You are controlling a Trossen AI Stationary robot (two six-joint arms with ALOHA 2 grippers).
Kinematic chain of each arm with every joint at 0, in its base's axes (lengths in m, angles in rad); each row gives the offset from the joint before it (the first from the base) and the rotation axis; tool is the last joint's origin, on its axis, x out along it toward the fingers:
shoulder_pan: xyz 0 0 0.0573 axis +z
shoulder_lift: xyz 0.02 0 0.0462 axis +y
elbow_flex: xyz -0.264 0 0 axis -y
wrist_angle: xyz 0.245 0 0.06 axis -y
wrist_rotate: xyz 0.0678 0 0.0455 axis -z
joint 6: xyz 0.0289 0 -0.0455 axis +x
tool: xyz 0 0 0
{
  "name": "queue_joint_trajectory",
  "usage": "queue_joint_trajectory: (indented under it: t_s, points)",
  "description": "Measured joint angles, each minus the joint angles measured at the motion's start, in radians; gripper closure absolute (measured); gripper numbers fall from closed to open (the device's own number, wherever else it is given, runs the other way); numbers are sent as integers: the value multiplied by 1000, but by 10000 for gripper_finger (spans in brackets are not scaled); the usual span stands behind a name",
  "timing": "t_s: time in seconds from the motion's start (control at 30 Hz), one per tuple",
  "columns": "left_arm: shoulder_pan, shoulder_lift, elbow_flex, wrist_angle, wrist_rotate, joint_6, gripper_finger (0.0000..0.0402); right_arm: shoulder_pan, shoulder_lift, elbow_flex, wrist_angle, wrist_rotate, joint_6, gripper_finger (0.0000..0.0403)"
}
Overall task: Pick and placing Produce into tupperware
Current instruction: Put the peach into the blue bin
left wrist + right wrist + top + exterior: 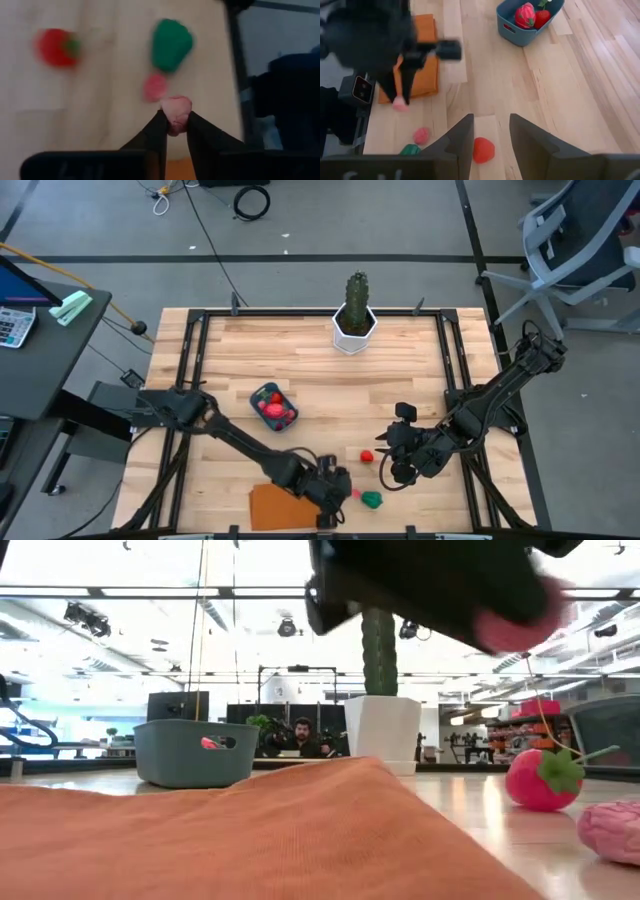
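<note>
Above the orange cloth's point(280, 507) edge, left gripper point(175, 120) jaws clench a pink produce piece point(176, 109). Right gripper point(490, 130) jaws stand released over a red piece point(483, 149). Tupperware point(273, 406) sits mid-tabletop.

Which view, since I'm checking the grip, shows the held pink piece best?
Left wrist view: the pink piece sits close-up, pinched in the left end effector. Right wrist shows it small, low view blurred; high view hides it.
</note>
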Motion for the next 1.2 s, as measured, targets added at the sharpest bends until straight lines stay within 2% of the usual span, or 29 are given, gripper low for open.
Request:
queue_joint_trajectory:
  t_s: [0.1, 0.3, 0.47, 0.6, 0.73, 0.87, 1.0, 1.13, 1.2]
  points:
    - [30, -83, 0, -158, -39, 2, 333, 0, 0, 0, 1, 0, 0, 270]
    - [88, -287, 0, -592, -219, -37, 338, 0, 0, 0, 0, 0, 1, 270]
    - [141, -409, 0, -811, -226, -152, 328, 0, 0, 0, 0, 0, 0, 270]
    - [181, -429, 0, -908, -218, -202, 322, 0, 0, 0, -1, 0, 0, 270]
    - [217, -434, -37, -905, -210, -209, 324, 0, 0, 0, 0, 0, 2, 270]
    - [251, -431, -176, -824, -135, -212, 327, 4, 0, 0, 0, 4, 15, 270]
    - [284, -430, -333, -759, -131, -235, 325, 5, 0, 0, 0, 8, 17, 270]
    - [323, -440, -430, -719, -126, -243, 328, 5, 0, 0, 0, 8, 17, 270]
    - [342, -450, -472, -693, -81, -233, 329, 5, 0, 0, -1, 9, 17, 270]
